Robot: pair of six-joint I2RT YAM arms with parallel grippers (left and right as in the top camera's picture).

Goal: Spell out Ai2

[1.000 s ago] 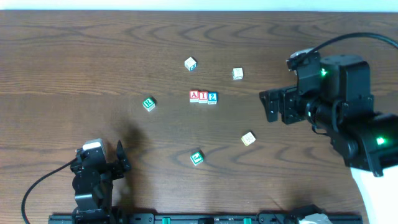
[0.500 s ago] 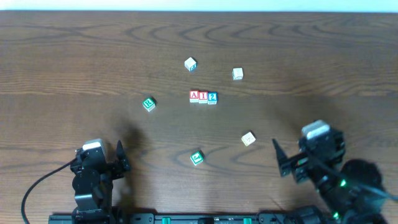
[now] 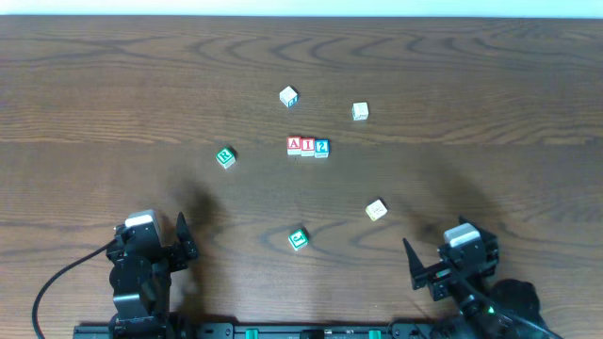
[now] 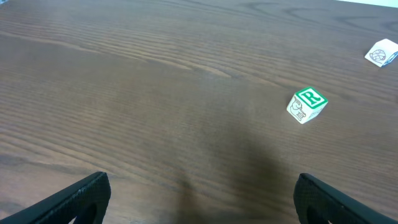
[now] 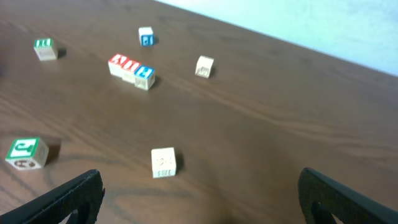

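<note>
Right gripper (image 5: 199,186) pulled back, spread wide and empty, left gripper (image 4: 200,193) likewise, cubes (image 3: 307,146) reading AI2

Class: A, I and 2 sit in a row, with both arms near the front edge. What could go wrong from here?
The A, I and 2 sit tight in a row, so one nudge could break the word. The cream cube lies between the right gripper and the row; a low reach might push it in.

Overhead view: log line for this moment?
Ai2 cubes: in row, reads A-I-2 | left gripper: open, empty | right gripper: open, empty
</note>
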